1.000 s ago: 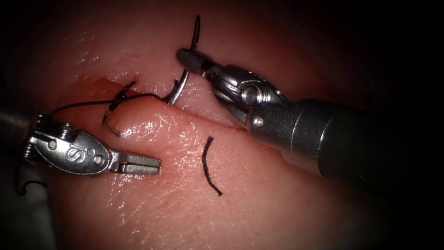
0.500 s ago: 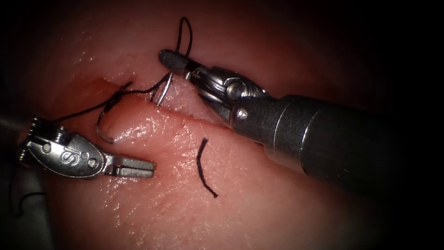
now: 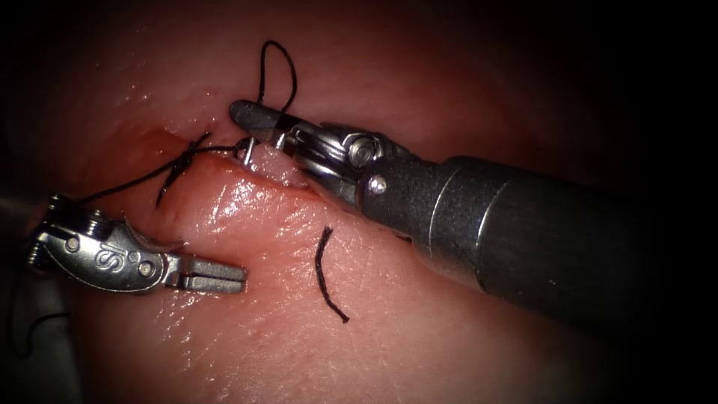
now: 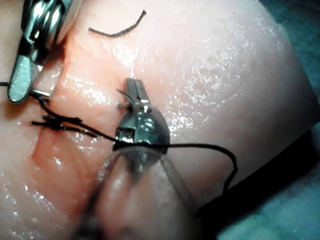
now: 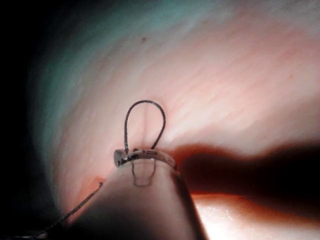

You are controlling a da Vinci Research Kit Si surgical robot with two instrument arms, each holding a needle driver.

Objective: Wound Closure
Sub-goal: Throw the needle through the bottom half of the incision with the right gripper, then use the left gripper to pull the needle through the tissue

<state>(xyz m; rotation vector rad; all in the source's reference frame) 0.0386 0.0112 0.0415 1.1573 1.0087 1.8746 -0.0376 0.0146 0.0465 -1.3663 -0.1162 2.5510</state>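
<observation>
Needle [image 3: 245,148] grip is the weak spot: the right end effector [image 3: 258,121] pinches the curved needle near its thread end, and what shows below the jaws is a short silver stub meeting the tissue [image 3: 419,329] at the upper lip of the cut [image 3: 284,182], so most of the curve appears buried there. A loop of thread [image 3: 277,71] stands above the jaws, and a taut strand runs left from the needle across a knotted stitch [image 3: 183,158] toward the left end effector [image 3: 217,275]. That tool rests on the tissue below the cut with its jaws pressed together and nothing visible between them; in the left wrist view the strand passes over the tool's body [image 4: 142,132] instead of through its tip. From here, I judge that a slack pinch could let the needle roll in the jaws and turn its point off its path, tearing the soft edge of the cut. The standing loop could catch on the jaws and snag. The taut strand could drag on the finished stitch and loosen it. A loose cut end [image 3: 325,273] lies on the tissue near the cut and could tangle with the working thread.
</observation>
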